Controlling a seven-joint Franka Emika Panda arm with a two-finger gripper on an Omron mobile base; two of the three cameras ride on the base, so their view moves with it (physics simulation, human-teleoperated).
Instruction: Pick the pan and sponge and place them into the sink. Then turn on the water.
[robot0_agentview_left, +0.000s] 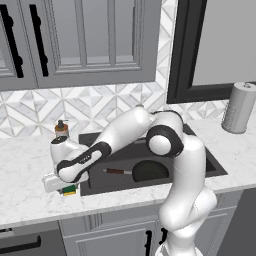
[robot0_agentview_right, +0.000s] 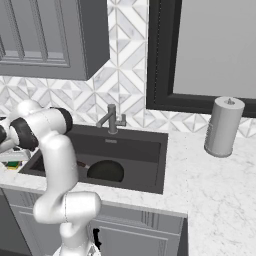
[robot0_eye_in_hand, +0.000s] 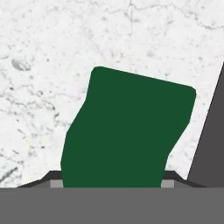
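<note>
Hand view: sponge (robot0_eye_in_hand: 127, 131) green top up close, lying on marble counter (robot0_eye_in_hand: 43, 65), dark sink (robot0_eye_in_hand: 212, 144) edge just to one side. My pincer (robot0_eye_in_hand: 111, 181) straddles sponge, tips at either side low in view; cannot tell if clamped yet. Left base view: sponge (robot0_agentview_left: 69, 190) under pincer (robot0_agentview_left: 65, 187) on counter just left of sink (robot0_agentview_left: 210, 165). Pan (robot0_agentview_left: 150, 171) already in basin, handle pointing left. Faucet (robot0_agentview_right: 111, 119) behind sink. Paper towel roll (robot0_agentview_right: 223, 127) on counter at right.
</note>
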